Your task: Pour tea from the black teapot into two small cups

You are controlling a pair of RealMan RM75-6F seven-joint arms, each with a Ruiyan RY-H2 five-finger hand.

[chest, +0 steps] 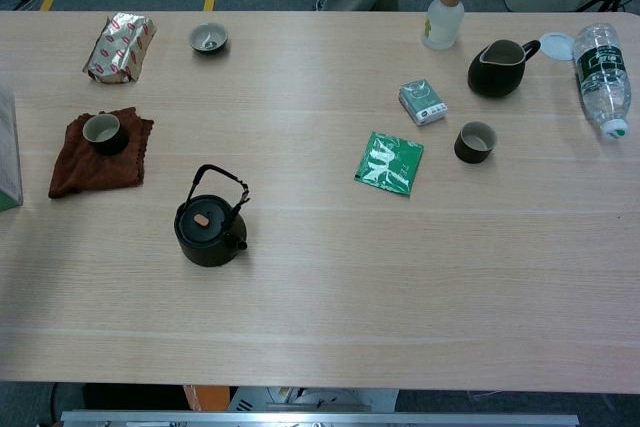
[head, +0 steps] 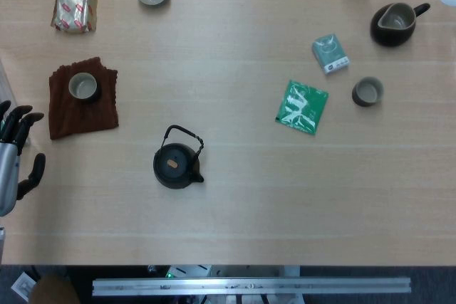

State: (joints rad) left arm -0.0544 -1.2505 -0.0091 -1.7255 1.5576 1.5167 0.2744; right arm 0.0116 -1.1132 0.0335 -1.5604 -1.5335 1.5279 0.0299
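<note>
I see the teapot (head: pixel 176 165) sitting near the middle of the table (head: pixel 235 211). One cup (head: pixel 83 87) is on a brown cloth (head: pixel 82 115) far left, another cup (head: pixel 368 91) right. My left hand (head: pixel 14 158) is at the left edge, fingers apart, holding nothing.

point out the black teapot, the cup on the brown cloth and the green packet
black teapot (chest: pixel 207 232), chest view, on the lid
cup on the brown cloth (chest: pixel 102 132), chest view, on its rim
green packet (chest: pixel 389 162), chest view, on its face

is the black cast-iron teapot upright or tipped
Upright. The black cast-iron teapot sits flat on the wooden table, lid on top and handle arched above it; no hand touches it.
</note>
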